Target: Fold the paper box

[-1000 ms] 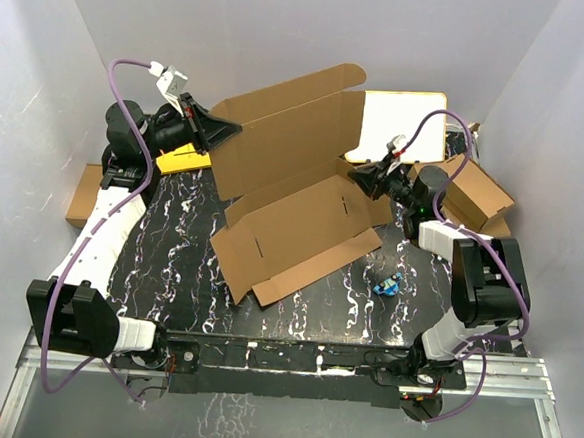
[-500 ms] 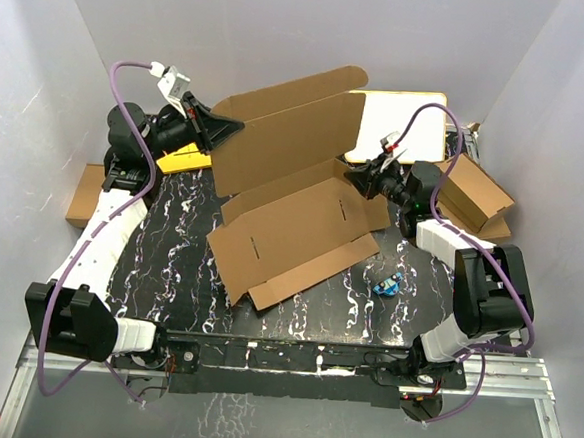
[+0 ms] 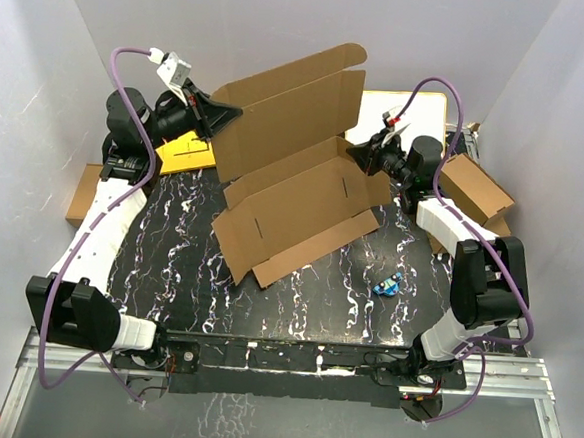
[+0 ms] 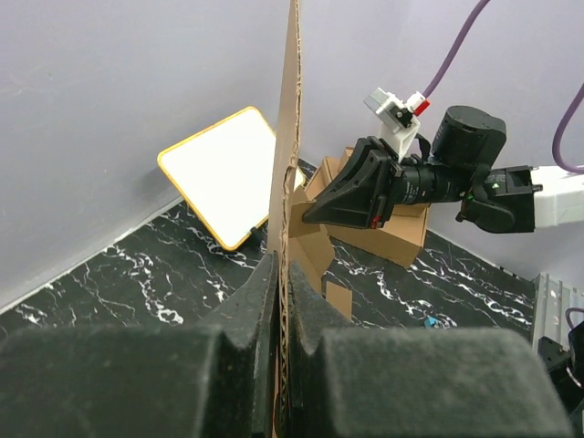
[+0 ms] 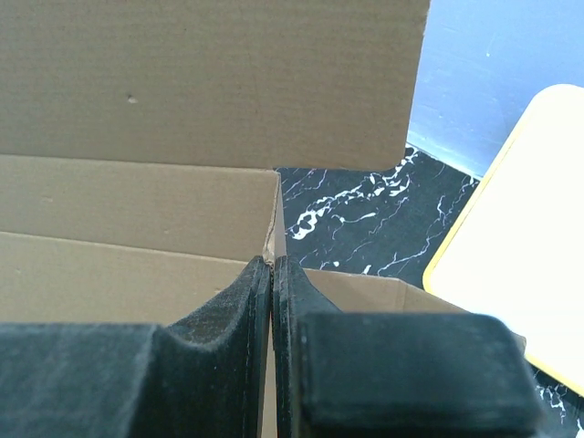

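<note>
A black, white-veined worktop point(image 3: 169, 251) carries a yellow-rimmed white board point(image 3: 375, 110) at upper right, with a small brown box point(image 3: 479, 197) below it at the right edge. A yellow card point(image 3: 184, 153) lies upper left, flat cardboard point(image 3: 83, 194) at the left edge, and a small blue object point(image 3: 390, 284) right of centre.

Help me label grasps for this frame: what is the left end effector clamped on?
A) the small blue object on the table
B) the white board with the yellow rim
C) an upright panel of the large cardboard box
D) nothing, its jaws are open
C: in the left wrist view the left end effector is shut on the thin edge of an upright panel of the paper box.
</note>
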Available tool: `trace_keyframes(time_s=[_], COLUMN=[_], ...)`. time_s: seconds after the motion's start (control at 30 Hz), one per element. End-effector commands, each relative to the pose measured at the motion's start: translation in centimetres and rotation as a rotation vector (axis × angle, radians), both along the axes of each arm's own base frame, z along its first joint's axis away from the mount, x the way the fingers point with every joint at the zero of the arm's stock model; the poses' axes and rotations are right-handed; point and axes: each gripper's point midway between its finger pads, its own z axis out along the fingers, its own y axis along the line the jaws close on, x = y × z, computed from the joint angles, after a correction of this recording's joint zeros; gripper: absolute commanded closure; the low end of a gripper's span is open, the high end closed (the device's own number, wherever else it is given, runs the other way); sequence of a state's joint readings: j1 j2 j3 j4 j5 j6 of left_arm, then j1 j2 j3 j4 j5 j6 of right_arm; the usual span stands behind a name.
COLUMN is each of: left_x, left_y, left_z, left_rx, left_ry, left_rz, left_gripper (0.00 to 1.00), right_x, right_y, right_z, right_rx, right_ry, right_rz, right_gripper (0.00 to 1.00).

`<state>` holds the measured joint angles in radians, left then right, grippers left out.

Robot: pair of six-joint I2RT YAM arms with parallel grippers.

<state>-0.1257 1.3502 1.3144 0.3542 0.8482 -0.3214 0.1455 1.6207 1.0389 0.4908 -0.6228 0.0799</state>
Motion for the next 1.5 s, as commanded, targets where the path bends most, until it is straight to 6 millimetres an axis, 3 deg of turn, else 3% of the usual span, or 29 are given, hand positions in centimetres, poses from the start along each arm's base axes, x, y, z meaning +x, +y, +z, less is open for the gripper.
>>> trace_keyframes(time_s=[0.0,0.37,0.57,0.7,0.77,0.83,0.97,1.03,1.27,1.47], left_x=[-1.0,-0.1,0.4,0.5,0.2,-0.2,-1.0,-1.6,-4.0,-6.0], left_y=[0.9,2.2,2.9,3.2,3.7,4.0,4.7,5.0,5.4,6.3], left_z=[-0.1,0.7,-0.7,-1.6,-1.5,-1.6,-1.8,-1.8,-1.3,-0.3], left_rx=[-0.023,-0.293,-0.372,-0.429,-0.447,-0.465,-0.498,-0.525,-0.658,-0.779], left_ry=[0.081,0.299,0.428,0.492,0.482,0.478,0.475,0.473,0.481,0.446], left_rz=[0.047,0.121,0.182,0.215,0.241,0.264,0.300,0.313,0.281,0.275], left_gripper=[1.00,1.00,1.00,1.00,1.00,1.00,1.00,1.00,1.00,1.00], right_x=[-0.1,-2.1,-2.9,-4.0,-5.2,-6.1,-8.1,-9.6,-15.3,-15.9], right_y=[0.1,-0.5,-1.5,-0.8,-0.1,-0.1,-1.6,-2.1,0.0,2.7], right_z=[4.2,3.1,2.0,1.7,2.0,2.6,4.4,5.6,8.5,9.0], right_rx=[0.023,0.034,0.027,0.046,0.050,0.033,0.010,0.022,0.230,0.394], right_ry=[-0.126,-0.107,-0.080,-0.043,-0.015,0.013,0.065,0.091,0.380,0.585], right_rz=[0.016,0.020,-0.002,0.055,0.119,0.142,0.212,0.258,0.460,0.415], right_gripper=[0.92,0.92,0.92,0.92,0.83,0.64,0.38,0.31,0.28,0.26])
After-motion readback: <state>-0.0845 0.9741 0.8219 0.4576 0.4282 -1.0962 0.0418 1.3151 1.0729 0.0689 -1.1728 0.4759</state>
